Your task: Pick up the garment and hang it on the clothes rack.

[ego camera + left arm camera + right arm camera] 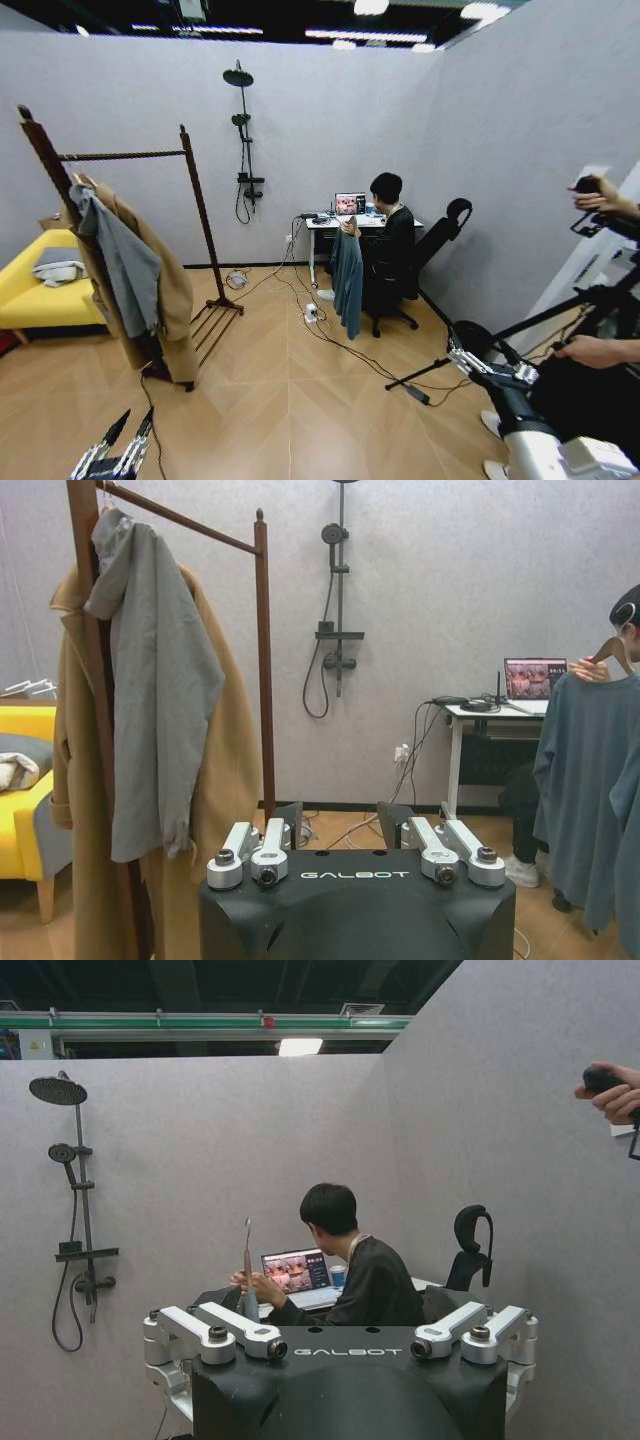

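So far I hold nothing: my left tool (112, 452) hangs low at my left with its fingers spread, and my right tool (490, 372) reaches forward at my right, also spread with nothing between the fingers.

Nearer than anything else on my left stands the rack (190, 180), and its bar (180, 518) is already loaded at one end with a tan coat (170, 290) and a grey hoodie (125, 260) over it. I judge that crowding the main hazard; a hanger hook brought in too close could snag the hoodie or push the coat along, so the free stretch toward the far post looks safer.

Farther off, across bare floor, the garment (347, 280) hangs from a hanger held up by a seated person's hand (348, 227), beside the tabletop (325, 223). Cables (340, 340) trail over the floor between us, and I could drive onto them. Grabbing loose cloth instead of the hanger might pull the garment off it.
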Robot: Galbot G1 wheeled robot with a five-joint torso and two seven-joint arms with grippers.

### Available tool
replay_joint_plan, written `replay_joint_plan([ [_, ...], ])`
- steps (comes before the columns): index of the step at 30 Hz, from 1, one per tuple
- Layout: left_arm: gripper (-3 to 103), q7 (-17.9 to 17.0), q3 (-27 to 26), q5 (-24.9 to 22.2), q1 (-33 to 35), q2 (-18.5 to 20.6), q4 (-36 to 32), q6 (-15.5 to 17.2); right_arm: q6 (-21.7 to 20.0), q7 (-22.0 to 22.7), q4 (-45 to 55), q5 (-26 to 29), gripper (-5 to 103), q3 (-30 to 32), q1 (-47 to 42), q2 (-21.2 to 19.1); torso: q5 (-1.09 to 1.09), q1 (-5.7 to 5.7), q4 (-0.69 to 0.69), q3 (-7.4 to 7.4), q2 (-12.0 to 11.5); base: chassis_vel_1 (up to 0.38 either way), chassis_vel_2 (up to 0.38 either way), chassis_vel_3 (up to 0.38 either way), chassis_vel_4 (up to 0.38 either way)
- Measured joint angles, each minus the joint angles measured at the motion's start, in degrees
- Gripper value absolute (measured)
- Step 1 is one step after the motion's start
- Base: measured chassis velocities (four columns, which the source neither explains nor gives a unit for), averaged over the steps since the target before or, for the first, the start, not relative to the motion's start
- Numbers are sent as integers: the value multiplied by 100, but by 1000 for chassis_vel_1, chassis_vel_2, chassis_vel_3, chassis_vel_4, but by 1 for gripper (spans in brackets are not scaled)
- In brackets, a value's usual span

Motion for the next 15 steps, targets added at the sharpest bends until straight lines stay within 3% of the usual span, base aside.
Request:
replay_joint_plan([
  [10,46,0,0,0,0,0,0,0,-49,11,1,59,100,-9,100,-94,0,2,-1,1,-1,-254,252,266,-263],
  [15,46,1,0,0,0,0,0,0,-63,13,1,61,100,-23,120,-98,-1,1,0,0,0,-360,341,335,-329],
])
